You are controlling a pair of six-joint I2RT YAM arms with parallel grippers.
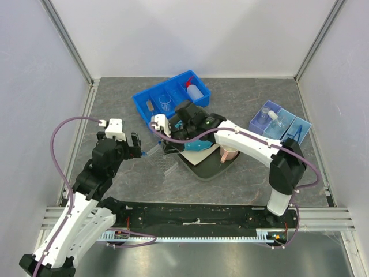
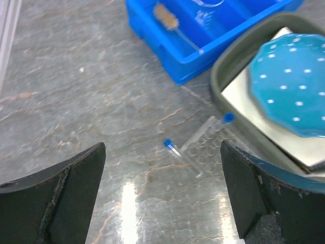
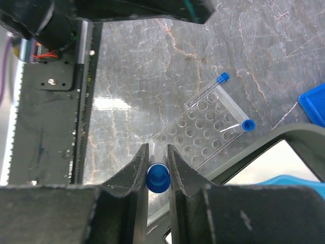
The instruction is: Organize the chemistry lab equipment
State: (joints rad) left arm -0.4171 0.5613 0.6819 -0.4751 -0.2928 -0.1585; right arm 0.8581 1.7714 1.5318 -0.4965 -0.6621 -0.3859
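Our left gripper (image 2: 162, 145) was wide open and had nothing in it. It hung over the grey surface (image 2: 76, 91), and the clear rack (image 2: 205, 145) lay flat on the table to the right of it. Our right gripper (image 3: 157, 152) was almost closed and pinched a blue-capped vial (image 3: 158, 179) between its two fingers. We saw that vial right over the near end of the rack. A second vial (image 3: 205, 92) lay flat along one side of the rack. A third vial (image 3: 242, 125) lay at a corner of the rack, close to the dark tray (image 2: 217, 86). On that tray sat the blue dotted plate (image 2: 294, 81) and the pink mug (image 1: 229, 153). Farther back stood the blue bin (image 2: 167, 61) with the small brush (image 2: 167, 18) and the white squeeze bottle (image 1: 195, 89) inside.
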